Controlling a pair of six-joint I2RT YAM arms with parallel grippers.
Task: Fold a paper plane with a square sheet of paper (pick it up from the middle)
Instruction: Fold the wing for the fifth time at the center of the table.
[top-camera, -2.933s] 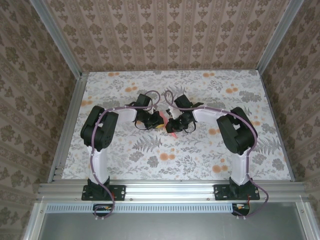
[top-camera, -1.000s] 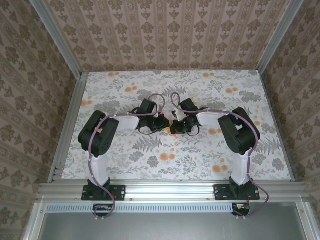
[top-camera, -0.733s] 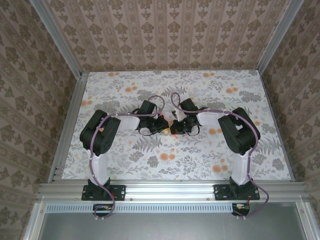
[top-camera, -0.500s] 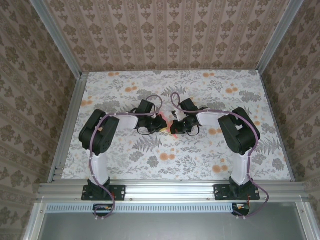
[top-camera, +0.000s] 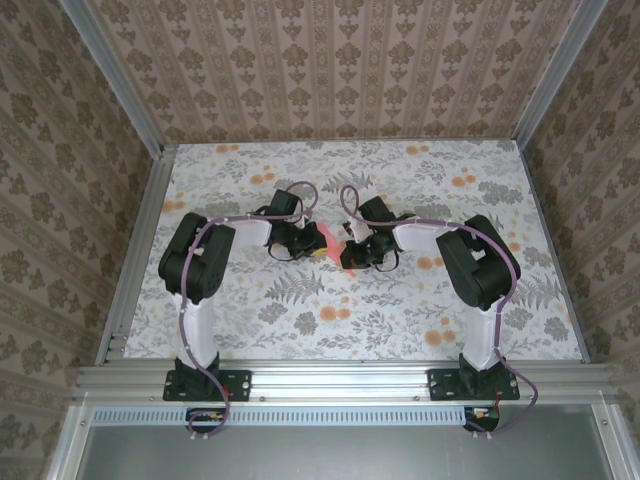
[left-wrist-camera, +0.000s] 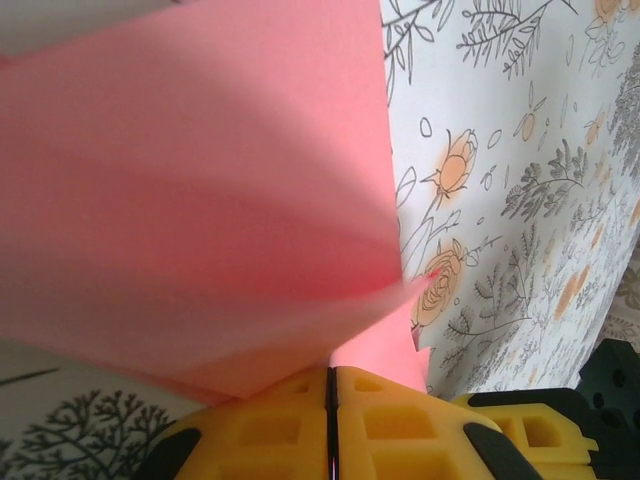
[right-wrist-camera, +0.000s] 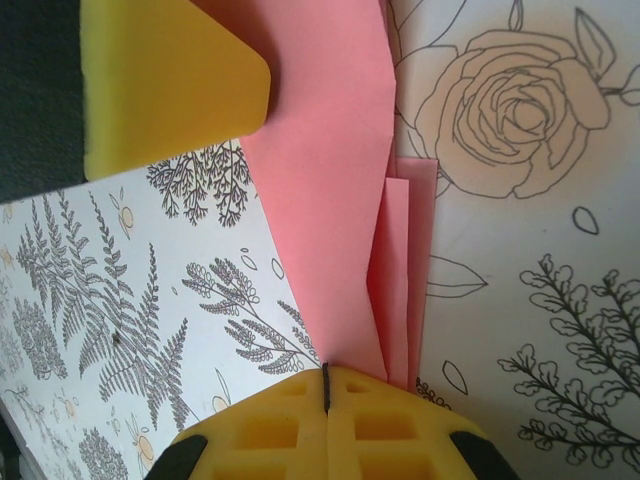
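The left end effector (left-wrist-camera: 329, 382) is resting nearly closed on the folded pink paper (left-wrist-camera: 200, 200). The right end effector (right-wrist-camera: 326, 378), equally closed, is pinching its other side, at mid-tabletop (top-camera: 400, 310).

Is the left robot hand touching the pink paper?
Touching. In the left wrist view, the pink paper lies right under the tips of the left gripper's nearly shut jaws.
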